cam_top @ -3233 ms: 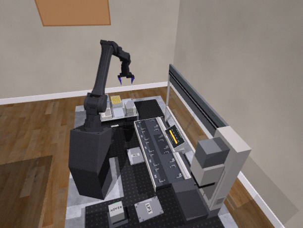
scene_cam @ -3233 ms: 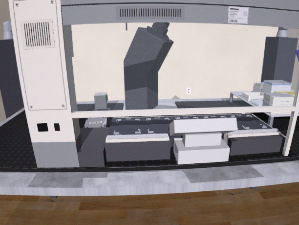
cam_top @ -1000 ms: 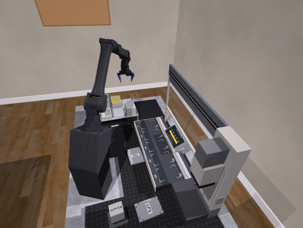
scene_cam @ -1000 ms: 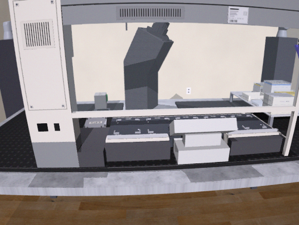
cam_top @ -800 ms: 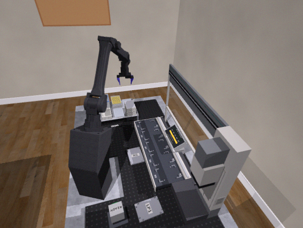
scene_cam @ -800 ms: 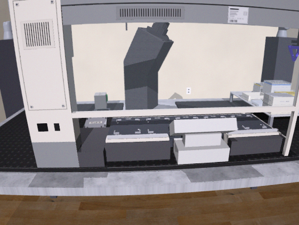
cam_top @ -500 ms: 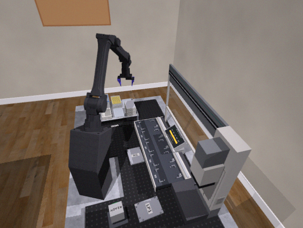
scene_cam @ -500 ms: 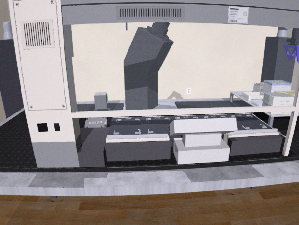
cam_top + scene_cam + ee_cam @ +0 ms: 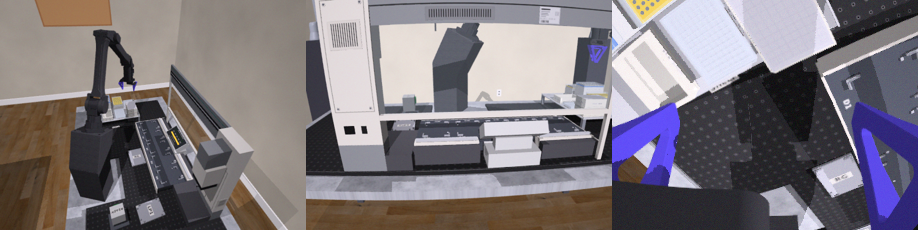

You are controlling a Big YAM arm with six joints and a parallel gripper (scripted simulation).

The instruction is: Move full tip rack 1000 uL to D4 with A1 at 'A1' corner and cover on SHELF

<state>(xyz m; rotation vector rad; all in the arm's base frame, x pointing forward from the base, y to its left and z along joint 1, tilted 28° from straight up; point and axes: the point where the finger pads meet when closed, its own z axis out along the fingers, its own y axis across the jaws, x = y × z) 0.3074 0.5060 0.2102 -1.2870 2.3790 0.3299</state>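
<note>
My gripper (image 9: 128,87) (image 9: 596,53) (image 9: 765,112) is open and empty. It hangs high above the front edge of the SHELF (image 9: 115,118) (image 9: 549,95). On the SHELF, a rack (image 9: 117,100) shows a yellow plate with dark holes. In front of it stands a pale bluish-white plate with a fine grid of wells. A grey sealed block stack (image 9: 131,107) (image 9: 778,11) stands to their right. The long deck (image 9: 160,150) (image 9: 878,95) with its corner brackets is bare. I cannot read the rack labels.
The regrip nest RG (image 9: 137,158) (image 9: 838,175) lies between the arm's base and the deck. The READY button (image 9: 117,211) and the LP1 plate (image 9: 150,210) are at the near end. A gantry frame and glass wall border the deck's far side.
</note>
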